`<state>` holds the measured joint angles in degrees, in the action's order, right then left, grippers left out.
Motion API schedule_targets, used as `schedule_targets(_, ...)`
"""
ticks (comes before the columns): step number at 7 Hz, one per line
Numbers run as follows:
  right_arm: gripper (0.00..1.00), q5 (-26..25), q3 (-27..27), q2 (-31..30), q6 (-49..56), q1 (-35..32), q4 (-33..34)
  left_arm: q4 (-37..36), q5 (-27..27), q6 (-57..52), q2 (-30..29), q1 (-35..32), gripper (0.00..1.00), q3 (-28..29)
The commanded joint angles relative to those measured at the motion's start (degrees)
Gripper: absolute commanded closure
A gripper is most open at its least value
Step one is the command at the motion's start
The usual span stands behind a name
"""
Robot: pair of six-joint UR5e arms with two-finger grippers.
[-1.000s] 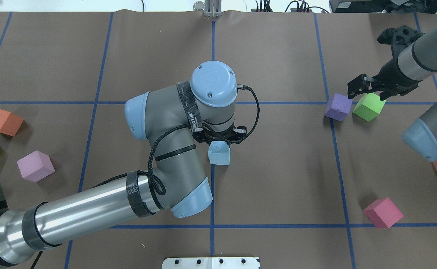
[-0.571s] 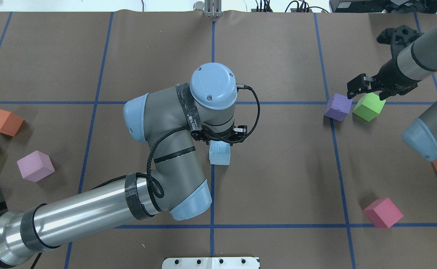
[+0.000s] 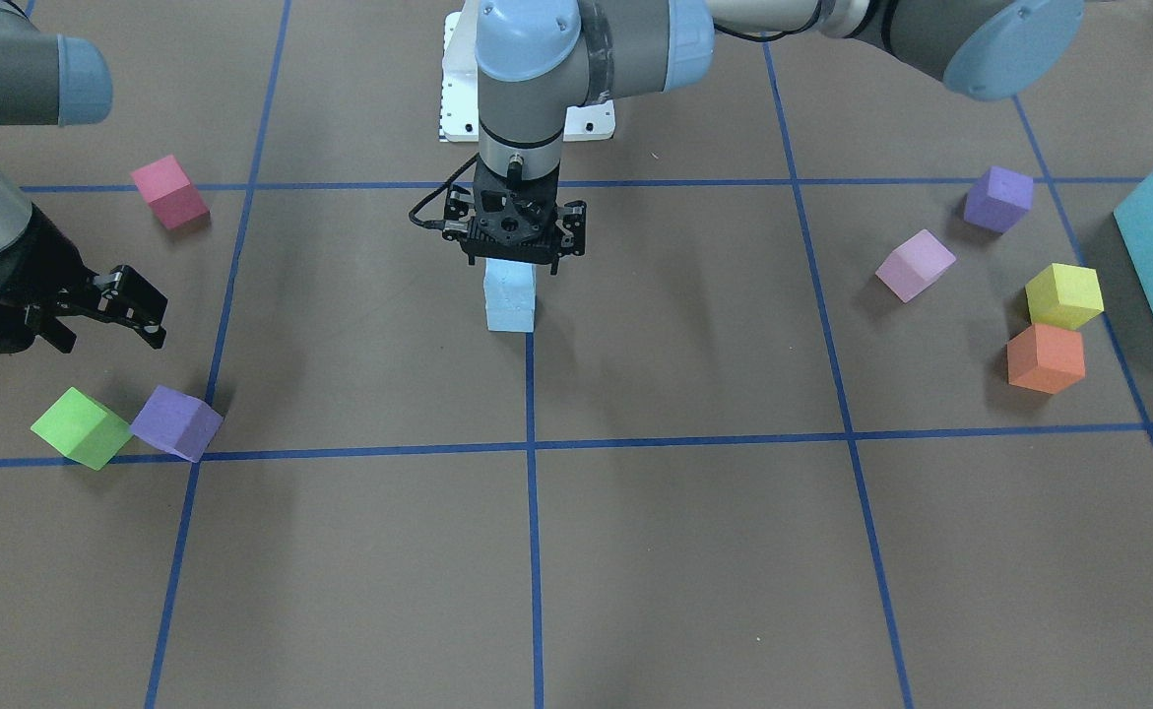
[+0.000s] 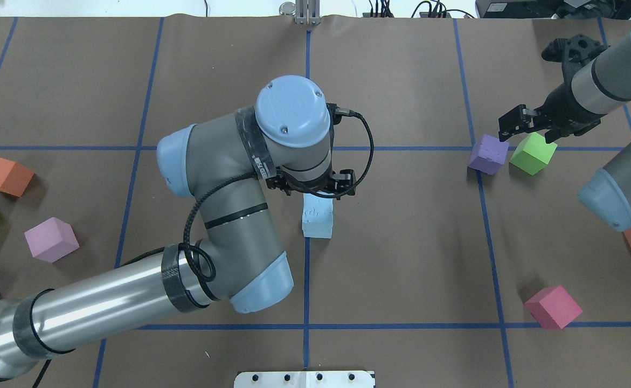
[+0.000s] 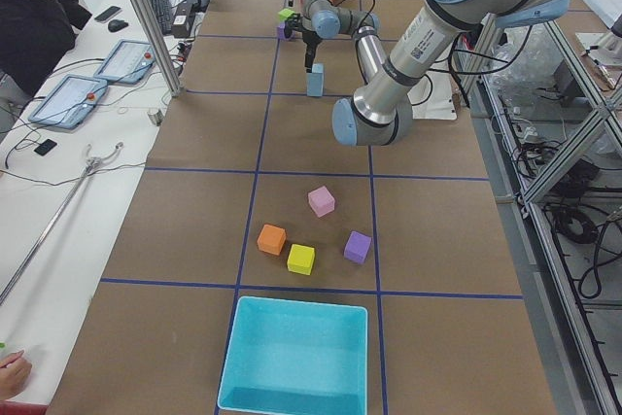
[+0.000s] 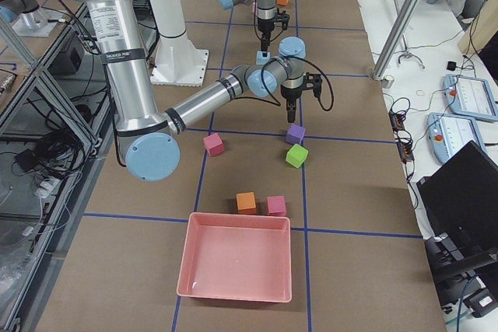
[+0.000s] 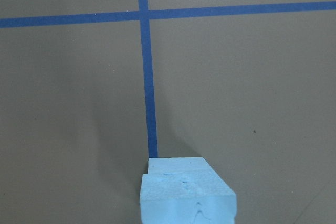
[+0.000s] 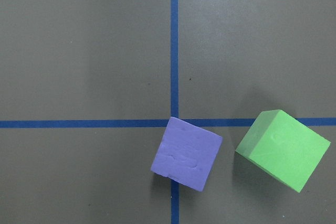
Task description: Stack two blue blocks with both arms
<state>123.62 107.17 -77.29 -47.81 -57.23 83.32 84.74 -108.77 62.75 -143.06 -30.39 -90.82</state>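
Blue blocks: stacked under the spread left tool. Lift straight up. Avoid brushing the top one.

Bent left arm mid-scene, left gripper straight down — fingers spread, right arm far right, right gripper parted.

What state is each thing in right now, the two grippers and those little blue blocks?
Top blue block: resting upright on the bottom one.
Bottom blue block: on the table, on the blue tape line, carrying the top one.
Left gripper: open, at the top blue block's upper end, gripping nothing.
Right gripper: open, empty, in the air near the purple cube and green cube.
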Motion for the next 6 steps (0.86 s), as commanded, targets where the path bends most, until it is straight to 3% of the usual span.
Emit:
schedule_targets(1, 0.00, 0.13, 0.58, -0.05, 0.00, -0.51, -0.09, -0.28, -8.86, -6.03, 0.93, -8.93, 0.01, -0.41)
schedule_targets(2, 0.00, 0.30, 0.41, -0.22, 0.26, -1.73, 0.09, -0.28, -10.57, -9.37, 2.94, -13.59, 0.01, -1.19)
schedule_targets(5, 0.00, 1.78, -2.65, -2.50, 17.80, -11.82, 0.97, -0.45, -17.34, -24.22, 13.66, -27.31, 0.00, -6.81)
schedule_targets(6, 0.00, 2.93, -3.02, -6.51, 19.49, -15.77, 0.10, -0.54, -17.61, -31.21, 17.95, -31.79, 0.00, -9.09)
